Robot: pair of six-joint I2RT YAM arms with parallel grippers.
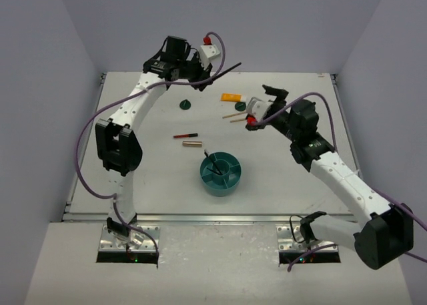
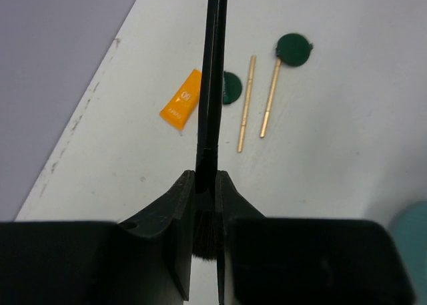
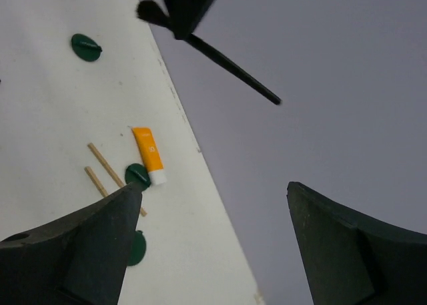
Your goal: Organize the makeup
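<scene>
My left gripper [image 1: 200, 78] [image 2: 207, 185] is raised over the far side of the table, shut on a thin black brush [image 1: 227, 69] [image 2: 213, 85] [image 3: 227, 61] at its bristle end. The handle points out to the right. My right gripper [image 1: 270, 95] [image 3: 213, 198] stands open and holds nothing, tilted up toward the back wall near the brush's tip. On the table below lie an orange-and-white packet [image 1: 231, 97] [image 2: 181, 109] [image 3: 148, 155], two tan sticks [image 1: 235, 115] [image 2: 245, 105] [image 3: 103, 161] and dark green compacts [image 1: 186, 105] [image 2: 294, 49] [image 3: 85, 47].
A red pencil [image 1: 185, 135] and a gold tube [image 1: 193, 143] lie mid-table. The teal divided bowl [image 1: 230, 185] stands nearer the front with a black brush [image 1: 215, 163] in it. The table's far edge meets the grey wall just behind the packet.
</scene>
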